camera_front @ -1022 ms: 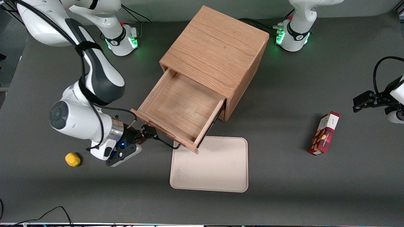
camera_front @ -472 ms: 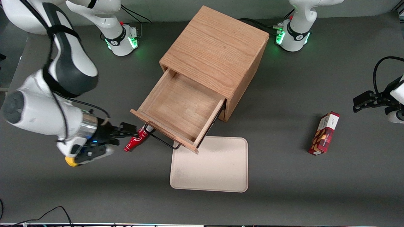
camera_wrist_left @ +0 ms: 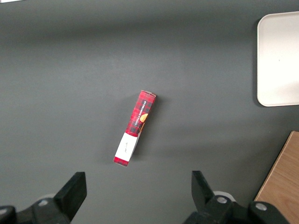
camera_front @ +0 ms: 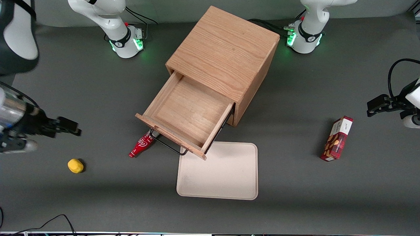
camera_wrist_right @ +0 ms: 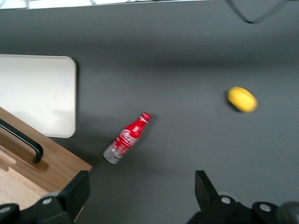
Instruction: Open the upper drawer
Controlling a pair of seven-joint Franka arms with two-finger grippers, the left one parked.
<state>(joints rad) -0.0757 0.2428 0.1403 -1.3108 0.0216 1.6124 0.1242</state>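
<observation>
The upper drawer [camera_front: 187, 114] of the light oak cabinet [camera_front: 226, 49] stands pulled far out, its wooden tray bare inside. Its black wire handle [camera_front: 169, 147] juts from the drawer front and also shows in the right wrist view [camera_wrist_right: 23, 140], on the drawer's front edge [camera_wrist_right: 51, 170]. My right gripper [camera_front: 70, 127] is open and empty, raised over the table toward the working arm's end, well away from the drawer. In the right wrist view the gripper [camera_wrist_right: 140, 193] holds nothing. The lower drawer is hidden under the upper one.
A small red bottle [camera_front: 141, 147] lies on the table just in front of the drawer front, also in the right wrist view [camera_wrist_right: 127, 138]. A yellow lump [camera_front: 75, 165] lies nearer the front camera. A beige tray [camera_front: 218, 172] sits in front of the cabinet. A red snack box [camera_front: 337, 138] lies toward the parked arm's end.
My right gripper has drawn back from the drawer handle, away toward the working arm's end and upward. The red bottle it covered now shows. The drawer has stayed open.
</observation>
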